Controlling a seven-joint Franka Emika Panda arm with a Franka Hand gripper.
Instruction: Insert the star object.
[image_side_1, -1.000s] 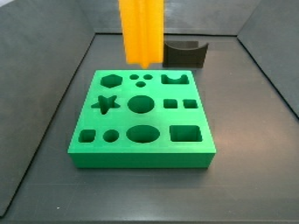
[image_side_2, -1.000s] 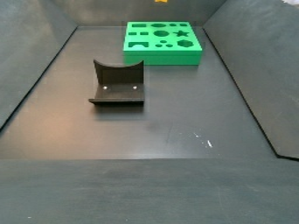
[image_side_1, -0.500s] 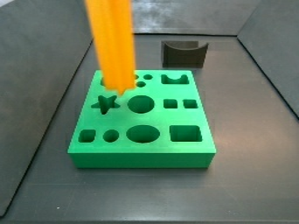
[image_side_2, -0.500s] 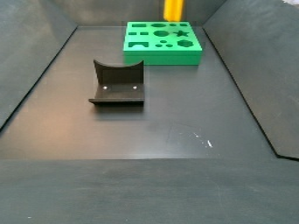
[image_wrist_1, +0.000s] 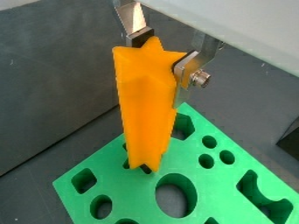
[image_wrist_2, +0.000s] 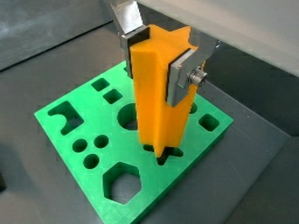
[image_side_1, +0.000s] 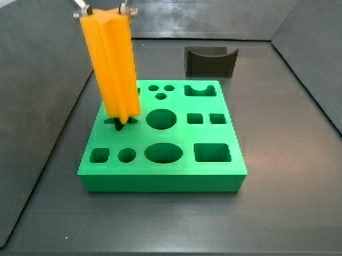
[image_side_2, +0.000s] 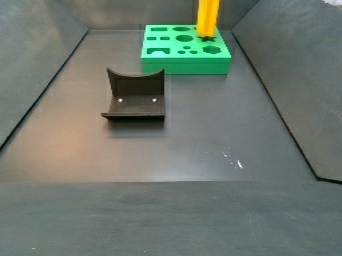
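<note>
My gripper (image_wrist_1: 162, 54) is shut on the top of the star object (image_wrist_1: 149, 109), a tall bright-orange ridged prism that hangs upright. Its lower end sits at the star-shaped hole of the green block (image_wrist_1: 211, 184). Both wrist views show the silver fingers (image_wrist_2: 181, 77) pressed on opposite sides of the star object (image_wrist_2: 158, 96). In a side view the star object (image_side_1: 111, 68) stands at the left-middle hole of the green block (image_side_1: 163, 165), gripper (image_side_1: 104, 12) at the top edge. In a side view it (image_side_2: 209, 17) stands on the far green block (image_side_2: 186, 50).
The green block has several other holes: round, square, hexagonal and notched. A dark grey block with a curved notch (image_side_1: 211, 61) stands behind the green block; it also shows in a side view (image_side_2: 134, 96). Dark walls ring the grey floor.
The star object has moved left and down from above the block's far edge. Its lower end now sits at the star-shaped hole.
</note>
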